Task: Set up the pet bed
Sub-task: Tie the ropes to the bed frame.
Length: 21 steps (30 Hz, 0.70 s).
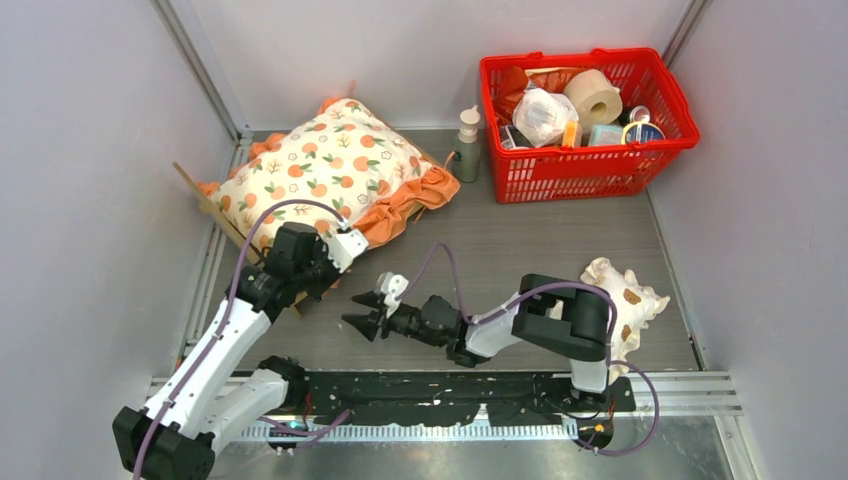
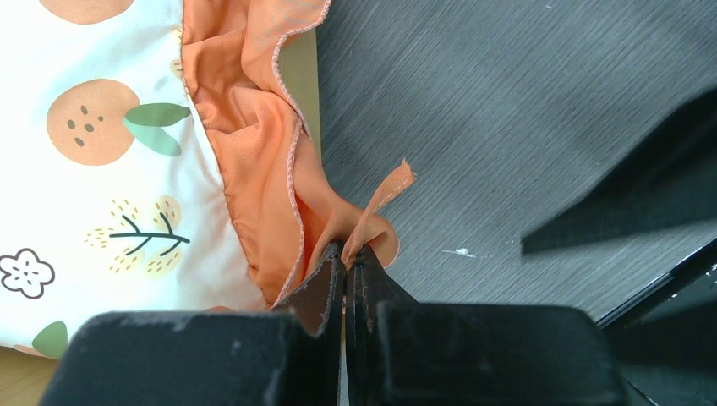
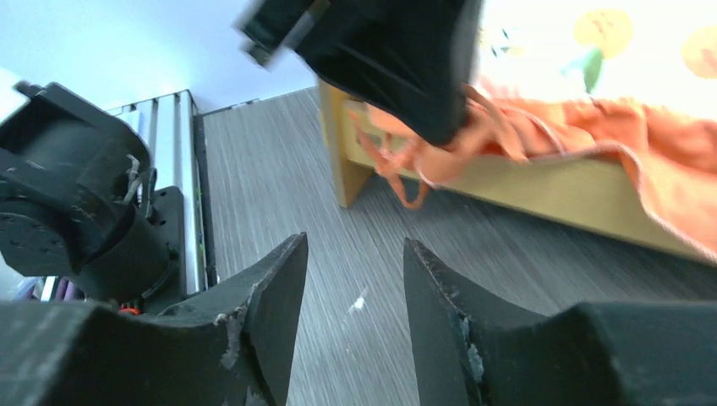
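Note:
The pet bed (image 1: 205,200) stands at the back left, and only light-wood edges of it show under the cream orange-print cushion (image 1: 330,165) lying on it. My left gripper (image 1: 322,282) is shut on an orange tie of the cushion's ruffle (image 2: 372,207) at the bed's near corner. In the left wrist view a strip of the bed's wood (image 2: 306,76) shows beside the ruffle. My right gripper (image 1: 355,310) is open and empty, low over the table just right of that corner. Its view shows the bed's wooden side (image 3: 541,182). The small frilled pillow (image 1: 625,300) lies at the right.
A red basket (image 1: 585,165) full of household items stands at the back right, with a pump bottle (image 1: 468,145) to its left. Grey walls close in both sides. The right arm stretches across the near table between pillow and bed.

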Available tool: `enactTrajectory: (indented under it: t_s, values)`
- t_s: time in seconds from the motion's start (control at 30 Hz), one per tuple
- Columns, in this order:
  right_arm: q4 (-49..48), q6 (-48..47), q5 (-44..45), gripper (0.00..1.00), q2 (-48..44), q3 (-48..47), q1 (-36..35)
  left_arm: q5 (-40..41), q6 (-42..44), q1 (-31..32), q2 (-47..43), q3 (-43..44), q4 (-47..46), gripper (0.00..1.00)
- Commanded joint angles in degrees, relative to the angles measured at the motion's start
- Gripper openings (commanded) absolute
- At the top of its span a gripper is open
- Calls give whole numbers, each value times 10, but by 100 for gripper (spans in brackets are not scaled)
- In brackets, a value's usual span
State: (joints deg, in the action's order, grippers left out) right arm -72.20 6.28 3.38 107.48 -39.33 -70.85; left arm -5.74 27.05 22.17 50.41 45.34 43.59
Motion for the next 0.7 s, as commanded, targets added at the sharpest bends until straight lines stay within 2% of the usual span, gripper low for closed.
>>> enactTrajectory:
  t_s: [0.0,0.17,0.37,0.67]
  values:
    - [-92,-155,30,53,36,-54,-34,-16,-21,-3,-6,15,-10,0]
    - [-45,-222,41,57,84,-133,-59,-17,-27,-3,-13,10,-16,0]
    - [-13,-258,118,59,114,-178,-67,-13,-40,-3,-7,13,-16,0]
    - [52,-262,143,58,152,-241,-71,-11,-46,-3,1,15,-14,0]
